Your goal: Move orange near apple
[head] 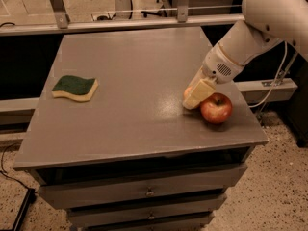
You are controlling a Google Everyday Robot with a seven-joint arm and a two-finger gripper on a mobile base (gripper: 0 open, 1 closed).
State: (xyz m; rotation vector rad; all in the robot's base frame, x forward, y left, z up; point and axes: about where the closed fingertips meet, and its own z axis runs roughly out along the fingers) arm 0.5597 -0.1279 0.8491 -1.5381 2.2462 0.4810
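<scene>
The red apple (216,108) with yellowish patches sits on the grey table (130,105) near its right front corner. My gripper (196,96) reaches down from the white arm (250,37) at the upper right and is just left of the apple, almost touching it. It is opening to release the small orange (186,91). Only a sliver of the orange shows, at the left of the cream fingers (199,93), low over the tabletop.
A green and yellow sponge (74,88) lies on the left side of the table. Drawers (149,191) run below the front edge. A metal rail (120,23) runs behind the table. A cable (274,85) hangs at the right.
</scene>
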